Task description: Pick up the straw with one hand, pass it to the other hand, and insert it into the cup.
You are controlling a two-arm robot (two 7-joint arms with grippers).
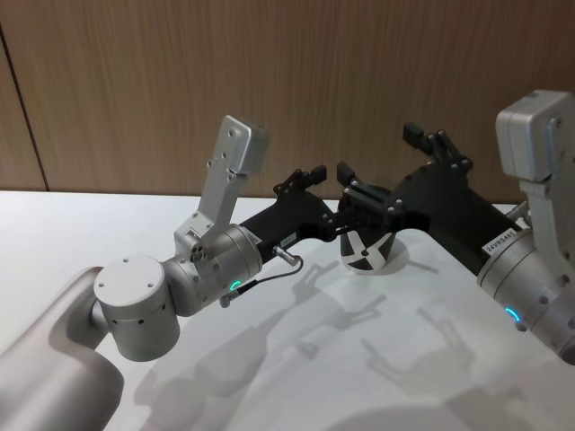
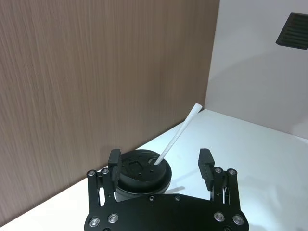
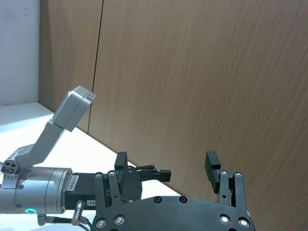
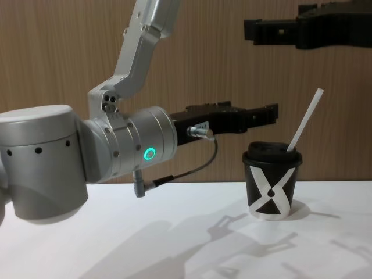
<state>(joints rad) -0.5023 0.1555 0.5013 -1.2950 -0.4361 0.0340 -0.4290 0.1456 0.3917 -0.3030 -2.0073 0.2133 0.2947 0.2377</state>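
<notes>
Already the straw leans in the cup; left gripper and right gripper hover, spread apart.

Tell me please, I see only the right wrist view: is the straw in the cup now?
Observer: Yes. The straw stands in the lid of the cup, leaning to the robot's right.
Operator: Does the left gripper hold it?
Observer: No. The left gripper is open near the cup, and the straw stands free between its fingers.
Operator: And where is my right gripper, compared with the cup?
Observer: In the chest view the right gripper hangs well above the cup, higher than the top of the straw.
</notes>
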